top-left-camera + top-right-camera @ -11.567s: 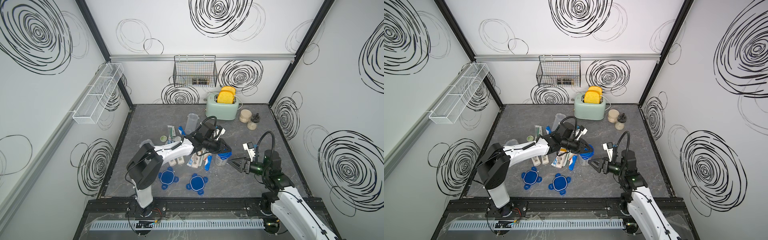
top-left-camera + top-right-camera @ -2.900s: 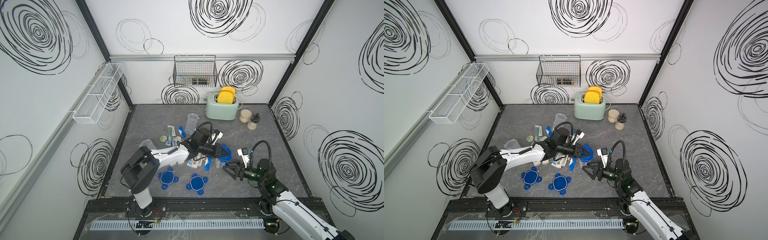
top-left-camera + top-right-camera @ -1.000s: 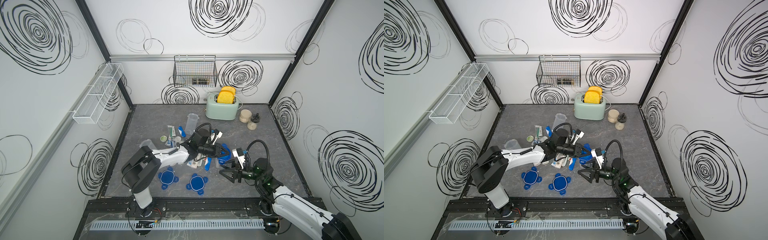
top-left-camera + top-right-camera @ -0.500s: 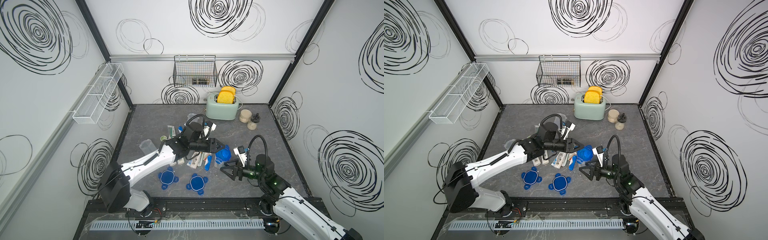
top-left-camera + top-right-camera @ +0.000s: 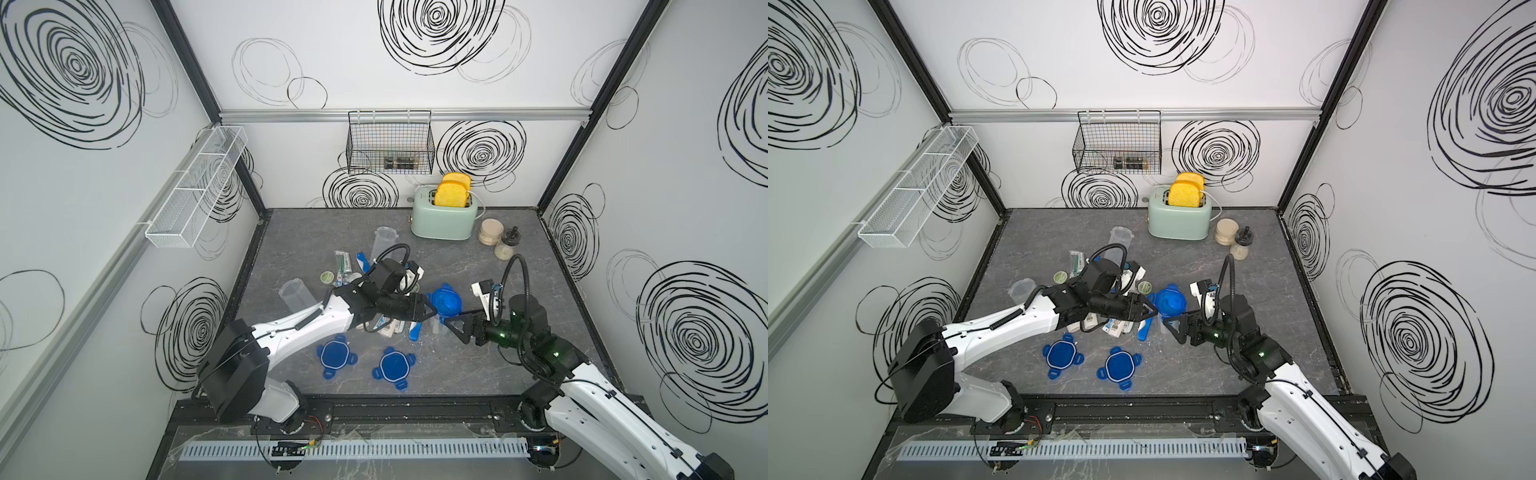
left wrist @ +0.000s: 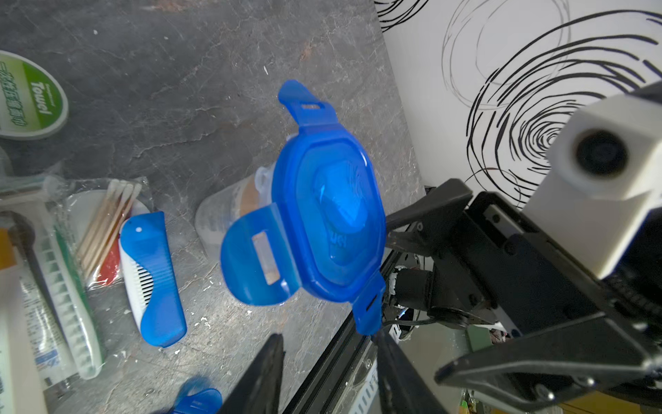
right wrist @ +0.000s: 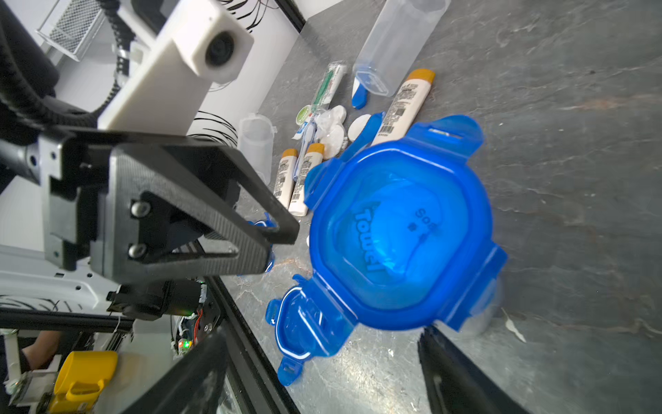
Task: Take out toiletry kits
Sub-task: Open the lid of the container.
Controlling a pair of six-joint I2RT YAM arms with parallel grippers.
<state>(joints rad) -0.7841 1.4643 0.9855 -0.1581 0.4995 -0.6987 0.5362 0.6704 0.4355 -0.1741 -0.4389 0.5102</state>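
A clear jar with a blue four-tab lid stands upright mid-table, and a tan shape shows through its wall. My left gripper is open beside the lid, with one lid tab at a fingertip. My right gripper is open, facing the jar from the other side. Toiletry kit items lie loose under the left arm: cream bottles, a blue comb, cotton swabs, a green sachet and a round tin.
Two loose blue lids lie near the front. Empty clear jars lie at the back and left. A toaster, a beige jar and a grinder stand at the back right.
My left gripper has opened, come off the lid's tab and drawn back a little. The jar's lid and the right gripper have shifted and turned a little.
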